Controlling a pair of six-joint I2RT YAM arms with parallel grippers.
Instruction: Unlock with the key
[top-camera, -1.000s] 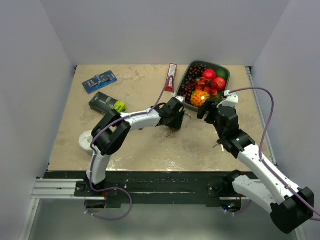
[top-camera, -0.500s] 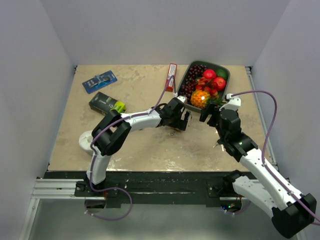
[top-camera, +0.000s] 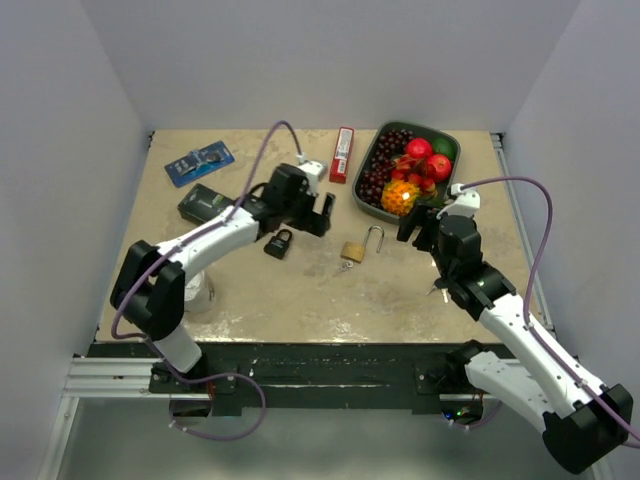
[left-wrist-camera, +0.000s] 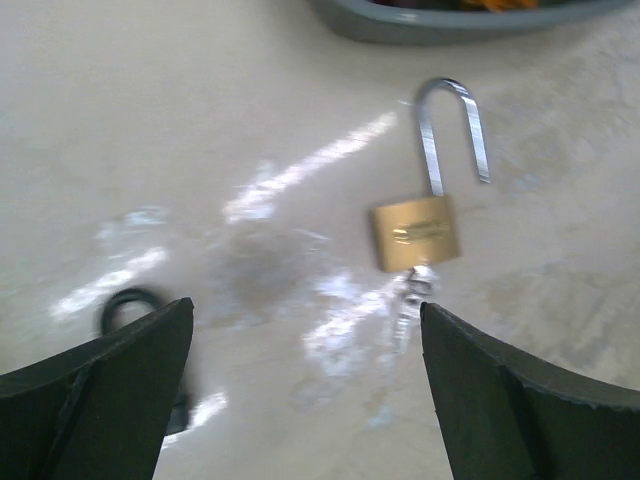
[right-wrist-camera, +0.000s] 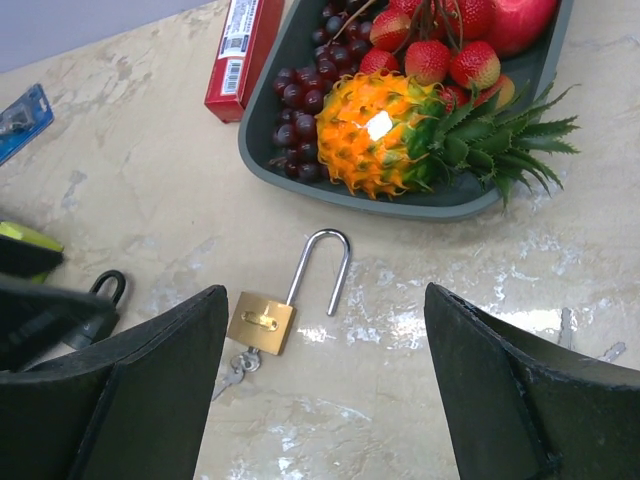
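**Setting.** Enclosure with plain pale grey walls. The tabletop (top-camera: 250, 300) was beige and marbled, hard and flat, and glossy enough to throw glare.

**Item 1.** Brass padlock (top-camera: 352, 250), lying flat just right of centre in the overhead frame.
- The long steel shackle (right-wrist-camera: 325, 265) had one leg standing free of the body, so the lock read as already sprung.
- A small key (left-wrist-camera: 405, 300) sat at the body's lower end, partly lost in glare.
- Judged solid, dense for its size, rigid and not fragile. Its smooth faces looked liable to skid on the polished top.
- The best hold was judged to be across the body's narrow sides, or on the shackle. The key looked too thin for a sure pinch.

**Item 2.** Left gripper (top-camera: 318, 210), above and left of the lock. Its claw was spread wide and held nothing.

**Item 3.** Right gripper (top-camera: 415, 228), right of the lock. Its claw was likewise wide and empty.

**Item 4.** Black padlock (top-camera: 279, 243), left of the brass one and apart from it.

**Item 5.** Fruit tray (top-camera: 452, 140), upper right, with its near rim close above the shackle.

**Item 6.** Red box (top-camera: 343, 153), just left of the tray.

**Item 7.** Blue packet (top-camera: 199, 160) and black-and-green box (top-camera: 213, 205), upper left and well apart from the lock.
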